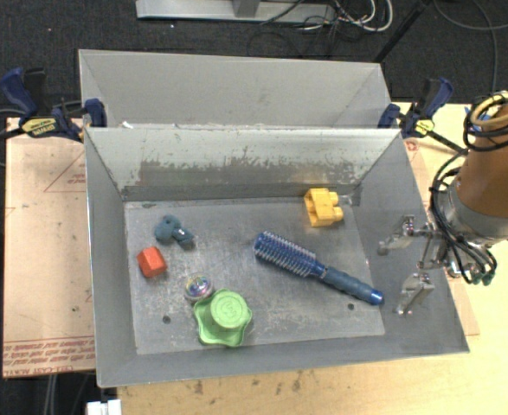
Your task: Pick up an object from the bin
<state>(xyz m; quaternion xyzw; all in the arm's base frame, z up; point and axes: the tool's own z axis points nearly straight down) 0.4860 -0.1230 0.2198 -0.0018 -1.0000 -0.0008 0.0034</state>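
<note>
Your gripper (409,264) spread wide, empty, just right of blue plastic hairbrush (314,266) handle tip, over sloped wall of grey metal bin (236,154). Brush looks like nearest target. Straddle handle crosswise, not lengthwise. Keep clear of yellow plastic block (323,207) behind brush.

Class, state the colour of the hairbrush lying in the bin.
The hairbrush is blue, clearest in the camera view.

A dark, speckled carpet floor (46,15) spreads across the top and left of the view. On it at the top lie the flat grey metal base of a stand (193,9) and a tangle of black and white cables (357,3). A pale wooden worktop (496,361) shows at the lower right.
</note>
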